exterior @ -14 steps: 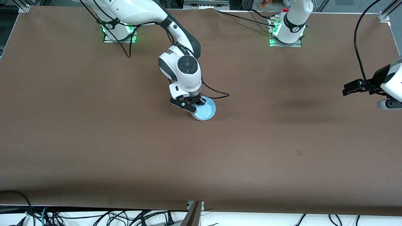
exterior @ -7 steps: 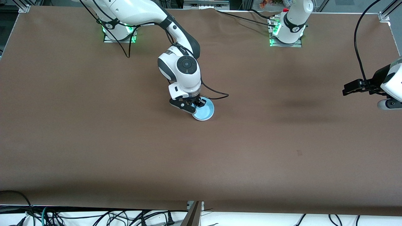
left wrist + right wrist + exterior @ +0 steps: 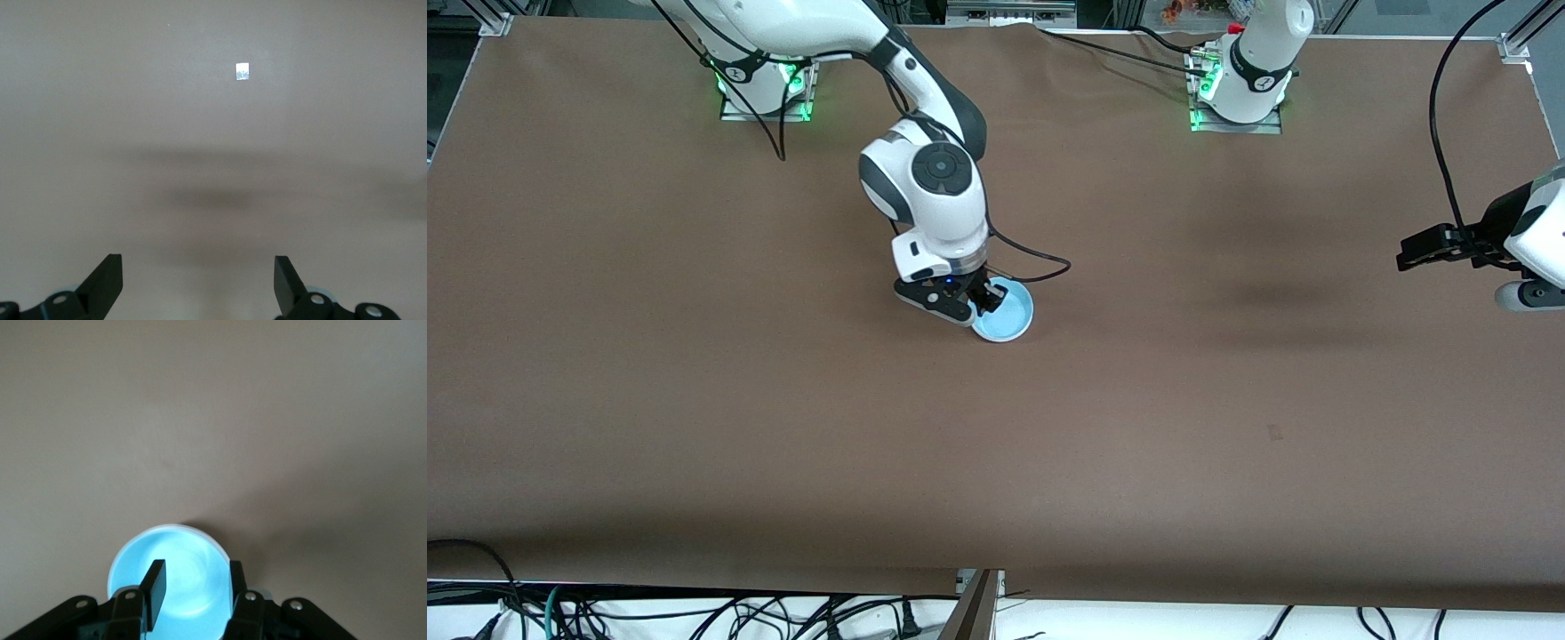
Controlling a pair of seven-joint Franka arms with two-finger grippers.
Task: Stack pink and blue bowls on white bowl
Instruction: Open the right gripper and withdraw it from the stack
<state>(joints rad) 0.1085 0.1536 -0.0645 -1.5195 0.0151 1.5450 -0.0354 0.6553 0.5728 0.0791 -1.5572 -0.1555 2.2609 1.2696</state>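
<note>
Front view, stack: the blue bowl [image 3: 1005, 313] sits upright mid-counter [image 3: 694, 400], with a thin pale rim showing under its edge nearest the camera. I judge that rim to be the white bowl's, but I cannot tell for sure. No pink bowl shows by itself anywhere on the counter; it may be nested out of sight under the blue one.
Front view, right gripper [image 3: 976, 300]: it is just over the blue bowl's rim on the side toward the right arm's end.
Front view, left gripper [image 3: 1427, 249]: it waits in the air over the left arm's end of the counter, well apart from the bowl.
Left wrist view: only bare counter and a small pale tag [image 3: 243, 71]; the left fingers [image 3: 107, 283] are spread wide with nothing between them.
Right wrist view: the right fingers [image 3: 155, 590] are parted. In this picture they overlap the blue bowl [image 3: 175, 570]; whether they touch its rim I cannot tell.
Progress: my judgement is that the stacking is done or nearly so.
Left to do: getting the right gripper away from above the blue bowl.
</note>
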